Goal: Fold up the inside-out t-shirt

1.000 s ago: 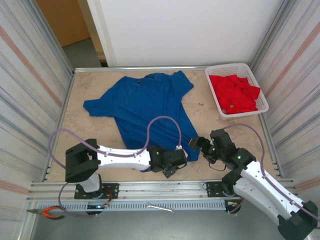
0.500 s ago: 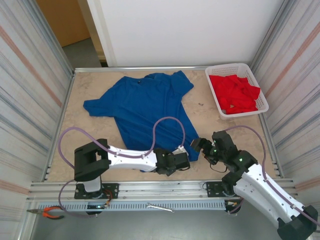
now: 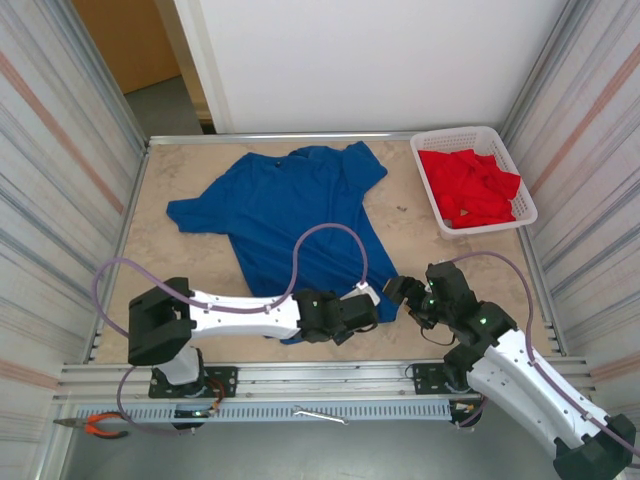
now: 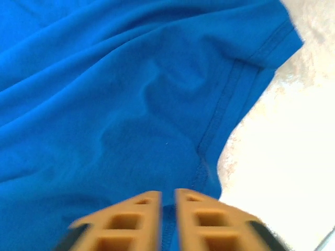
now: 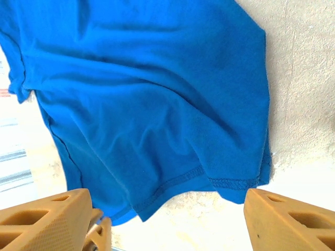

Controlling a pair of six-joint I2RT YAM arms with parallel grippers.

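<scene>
The royal-blue soft cotton t-shirt (image 3: 290, 210) lies spread out on the pale marbled table (image 3: 180, 270), collar toward the far edge and its bottom hem near the two arm bases; no printed graphic is visible on the side facing up. Compared with a second ago, the left arm has shifted a little along the near hem, and the left gripper (image 4: 167, 198) now hovers above that hem, left of the shirt's near right corner. Its orange fingers stand almost together, with a thin slit between them where blue cloth shows, but whether they really pinch the hem I cannot tell. The right gripper (image 5: 165, 204) still hangs near the same corner with its fingers wide apart, holding nothing. The cloth itself has not moved and no fold is made yet. In my judgement this means that the task is at its very beginning: both arms are taking position on the bottom hem, probably to lift it. The white plastic basket (image 3: 520, 205) with the red garment (image 3: 470, 185) stands well apart at the far right
</scene>
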